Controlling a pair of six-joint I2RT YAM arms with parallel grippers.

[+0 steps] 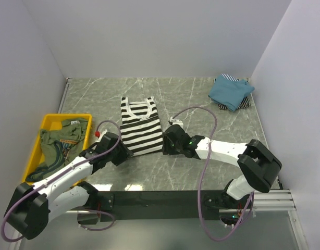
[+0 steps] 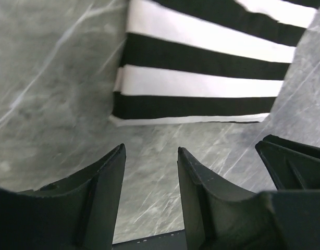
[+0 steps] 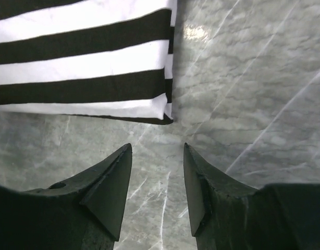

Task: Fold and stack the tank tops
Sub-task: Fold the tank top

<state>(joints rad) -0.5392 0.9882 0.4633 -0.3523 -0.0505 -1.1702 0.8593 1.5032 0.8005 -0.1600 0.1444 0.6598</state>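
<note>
- Black-and-white striped cloth tank top (image 1: 142, 127) lies flat mid-way across the grey marbled worktop (image 1: 201, 104). Its long axis runs from near edge to far edge, hem toward the arms. The left claw (image 1: 123, 155) sits by the hem's left corner and the right claw (image 1: 168, 141) by its right corner, each about equally near. A folded teal-blue top (image 1: 230, 92) rests in the far right corner.
- Left wrist: the left claw (image 2: 149, 151) is parted and empty. The striped hem (image 2: 201, 83) lies just ahead of it, apart from the tips.
- Right wrist: the right claw (image 3: 157, 148) is likewise spread and holds nothing. The hem's right corner (image 3: 168, 117) lies straight ahead, near but untouched.
</note>
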